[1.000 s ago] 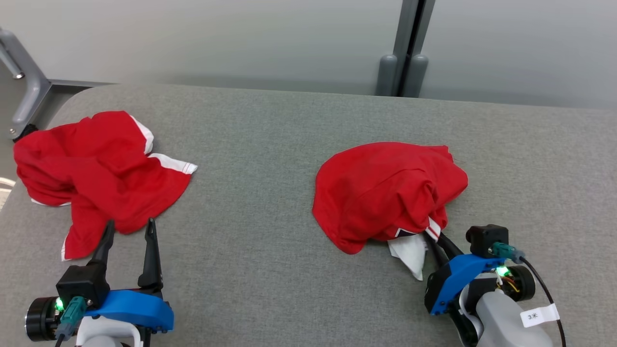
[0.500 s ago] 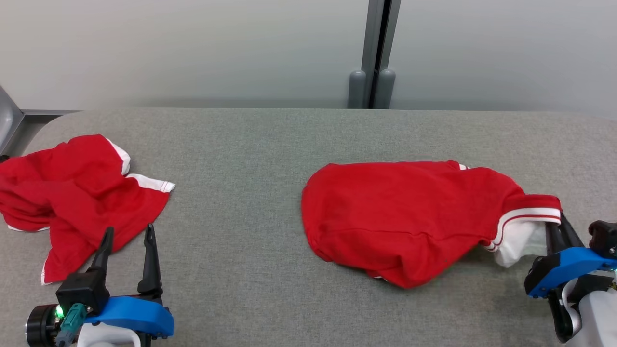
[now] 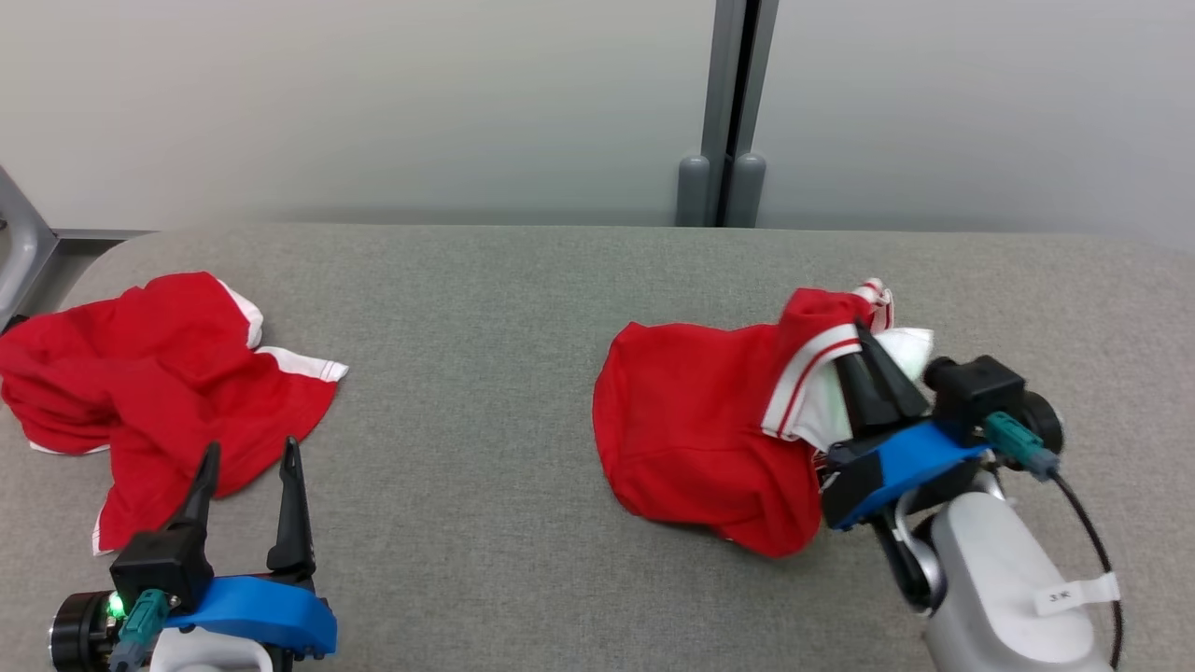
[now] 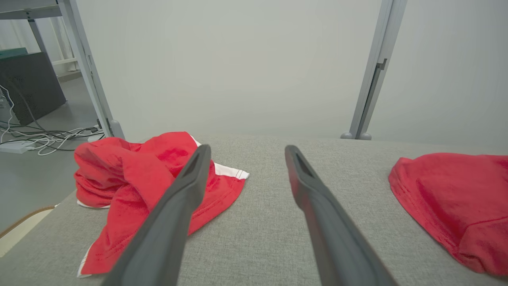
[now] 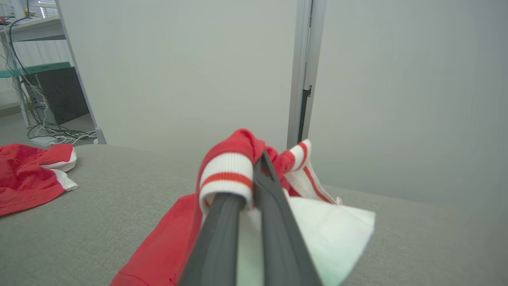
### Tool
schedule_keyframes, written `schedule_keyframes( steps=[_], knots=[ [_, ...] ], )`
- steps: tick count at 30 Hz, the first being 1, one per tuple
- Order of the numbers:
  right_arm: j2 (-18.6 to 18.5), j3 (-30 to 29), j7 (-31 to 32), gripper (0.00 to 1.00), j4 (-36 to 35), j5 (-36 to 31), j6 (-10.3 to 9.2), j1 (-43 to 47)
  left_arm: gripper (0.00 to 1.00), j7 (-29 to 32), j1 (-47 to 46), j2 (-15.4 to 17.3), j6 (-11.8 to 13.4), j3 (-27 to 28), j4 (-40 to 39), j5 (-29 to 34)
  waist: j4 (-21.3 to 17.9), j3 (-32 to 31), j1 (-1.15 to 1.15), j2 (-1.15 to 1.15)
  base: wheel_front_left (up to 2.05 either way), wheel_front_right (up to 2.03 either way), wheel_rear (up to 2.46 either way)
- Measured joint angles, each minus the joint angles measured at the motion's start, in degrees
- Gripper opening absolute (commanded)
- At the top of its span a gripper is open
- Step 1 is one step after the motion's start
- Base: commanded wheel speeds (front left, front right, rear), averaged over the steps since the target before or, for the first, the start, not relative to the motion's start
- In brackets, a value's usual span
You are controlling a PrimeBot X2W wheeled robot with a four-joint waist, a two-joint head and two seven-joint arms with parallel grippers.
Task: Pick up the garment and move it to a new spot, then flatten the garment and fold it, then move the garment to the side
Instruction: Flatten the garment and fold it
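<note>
One grey bench (image 3: pixel 523 308) spans the head view from edge to edge and carries all items. The garment (image 3: pixel 691 439), red with white trim, lies right of centre in that view. Most of its body rests bunched on the bench, and its right end is raised. A second garment (image 3: pixel 159 373), also red, lies crumpled at the left edge, well apart from the first.

The right claw (image 3: pixel 859 332) is closed on the raised end of the garment. In the right wrist view the striped cuff (image 5: pixel 226 174) wraps over one finger, and a white panel (image 5: pixel 329 226) hangs beside the fingers. The left claw (image 3: pixel 252 446), at lower left of the head view, stands wide open and holds nothing. Its tips are near the second garment's lower edge, but contact cannot be confirmed.

Step in hand, as judged: lift the garment and carry it to a new spot.

1. The grip is at one extremity only. Raise the garment until the trailing body clears the bench before traversing, or the fabric will likely drag and bunch.
2. The cuff appears draped over a finger, so the hold may be shallow. Move smoothly and avoid jerks.
3. Set down on the bare bench at the centre of the head view, clear of the second garment.
4. Lower the trailing end first, then draw away so the fabric spreads for flattening.
5. Hold the left claw out of the path until the fabric is down.
</note>
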Motion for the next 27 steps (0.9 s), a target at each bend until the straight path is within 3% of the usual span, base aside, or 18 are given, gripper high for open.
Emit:
schedule_keyframes(
  steps=[4,8,17,21,22,23,27],
  knots=[
    [0.73,9.39,0.00,0.00,0.60,3.13,0.00,-2.75,1.00,0.29,-0.03,0.02,0.04,-0.69,-0.18,0.00,1.43,-0.55,0.00,0.00,0.00,0.00,0.00],
    [0.99,22.21,0.00,0.00,-0.10,11.27,0.00,-5.88,1.00,0.52,-0.07,0.02,-0.05,-1.16,-0.21,0.00,3.17,-0.75,0.00,0.00,0.00,0.00,0.00],
    [1.04,47.18,0.00,0.00,0.91,22.18,0.00,-11.12,1.00,0.55,-2.09,-0.83,-0.89,-2.50,0.58,-0.01,7.29,1.02,0.00,0.00,0.00,0.00,0.00],
    [1.04,55.56,0.41,0.00,1.71,25.55,0.00,-11.43,1.00,0.45,-2.91,-1.42,-0.97,-2.87,1.55,-0.18,8.78,2.37,0.00,0.00,0.00,0.00,0.00],
    [1.05,56.56,0.41,0.15,1.93,26.35,0.00,-11.45,1.00,0.42,-3.24,-1.56,-1.03,-2.91,1.79,-0.19,9.03,2.67,0.00,0.00,0.00,0.00,0.00],
    [1.05,57.06,0.37,0.99,2.18,27.07,0.00,-11.51,1.00,0.27,-3.46,-1.65,-1.04,-2.90,1.94,-0.19,9.19,2.93,0.00,0.00,0.00,0.00,0.00],
    [1.09,56.12,0.24,1.00,4.19,27.96,0.00,-12.80,1.00,-0.07,-3.57,-1.78,-1.04,-2.43,2.81,-0.36,8.58,3.42,0.01,0.00,0.00,0.00,0.00]
  ],
)
